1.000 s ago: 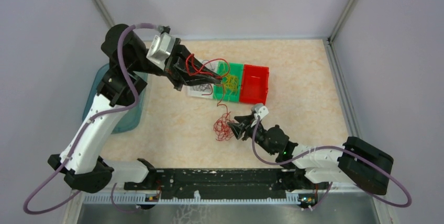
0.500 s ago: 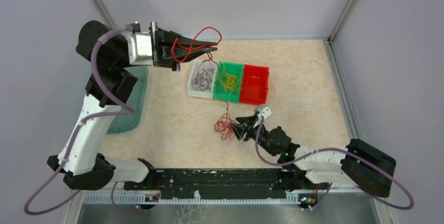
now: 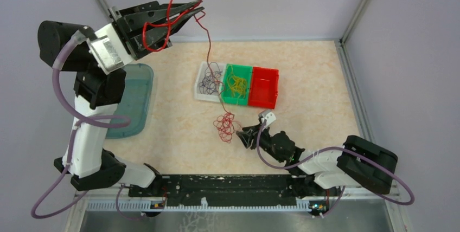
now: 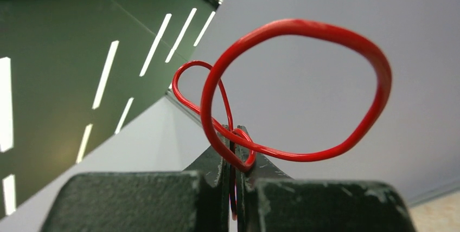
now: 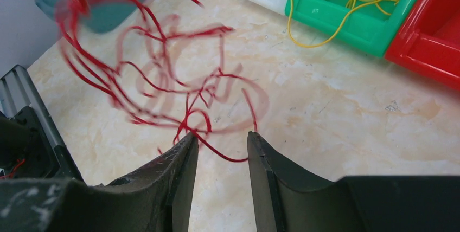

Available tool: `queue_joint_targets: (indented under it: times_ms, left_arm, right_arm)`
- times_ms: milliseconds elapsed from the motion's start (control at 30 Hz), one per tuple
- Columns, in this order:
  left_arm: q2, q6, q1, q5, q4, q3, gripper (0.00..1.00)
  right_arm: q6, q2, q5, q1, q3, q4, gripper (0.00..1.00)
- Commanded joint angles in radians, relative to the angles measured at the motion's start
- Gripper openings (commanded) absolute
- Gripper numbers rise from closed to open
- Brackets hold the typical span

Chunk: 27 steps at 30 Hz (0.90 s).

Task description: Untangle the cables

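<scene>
**While the left pincer holds one end high, the red tangle lies by the right pincer**

Table [image 3: 320, 75]: beige, marbled. Teal tub stands at its left edge.

Three bins in a row at mid-table, touching: white bin [image 3: 202, 95], green bin [image 3: 245, 101], red bin [image 3: 263, 87]. Dark wires lie in the white one and yellow wires in the green one.

Left gripper [image 3: 198, 5] is up above the far-left of the table, fingers pointing right. The wrist view shows the left gripper [image 4: 233, 153] pinched closed on the red cable [image 4: 295, 23], with two loops standing out past the tips.

Red cable [image 3: 209, 42]: a single strand drops from those tips and runs far to near, slanting slightly right and passing over the white bin. It ends in a loose knot on the table, in front of the bins.

Right gripper [image 3: 245, 134] sits low, pointing left, with the knot just beside its tips. In its own view the right gripper [image 5: 222, 137] is parted by a narrow gap. The red cable [image 5: 163, 88] spreads ahead of it, blurred, and one strand crosses before the gap. I cannot tell whether it touches.
</scene>
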<state>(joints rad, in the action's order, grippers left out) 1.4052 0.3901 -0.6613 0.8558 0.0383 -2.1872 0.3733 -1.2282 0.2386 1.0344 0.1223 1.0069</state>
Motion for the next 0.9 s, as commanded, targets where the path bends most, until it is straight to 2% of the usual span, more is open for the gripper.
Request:
queue_joint_targets:
  times_ms: [0, 167, 267, 333, 400, 500, 600, 767, 867]
  left_arm:
    - [0.000, 0.087, -0.006, -0.035, 0.110, -0.044, 0.00]
    - [0.013, 0.140, -0.006, -0.070, 0.178, -0.082, 0.00]
    - [0.018, 0.175, -0.006, -0.063, 0.155, -0.099, 0.00]
    - [0.004, 0.192, -0.006, -0.056, 0.132, -0.085, 0.00]
    - [-0.017, 0.217, -0.006, -0.040, 0.117, -0.041, 0.00]
    - [-0.043, 0.225, -0.006, -0.029, 0.097, 0.009, 0.00]
    - [-0.060, 0.226, -0.006, -0.020, 0.085, 0.051, 0.00]
    - [-0.071, 0.211, -0.006, -0.009, 0.078, 0.086, 0.00]
    - [-0.072, 0.204, -0.006, -0.006, 0.063, 0.088, 0.00]
  right_arm:
    - [0.033, -0.004, 0.014, 0.007, -0.016, 0.060, 0.39]
    - [0.052, -0.003, 0.032, 0.008, -0.038, 0.060, 0.36]
    - [0.058, 0.014, 0.013, 0.009, -0.055, 0.088, 0.38]
    - [0.050, 0.072, 0.002, 0.013, -0.055, 0.077, 0.45]
    - [0.022, 0.174, -0.013, 0.015, -0.028, -0.004, 0.55]
    - [-0.063, 0.346, -0.045, 0.015, 0.068, -0.188, 0.64]
    - [-0.158, 0.448, -0.127, 0.015, 0.195, -0.288, 0.69]
    - [-0.229, 0.380, -0.354, 0.016, 0.437, -0.368, 0.76]
    - [-0.228, 0.284, -0.436, 0.015, 0.547, -0.327, 0.78]
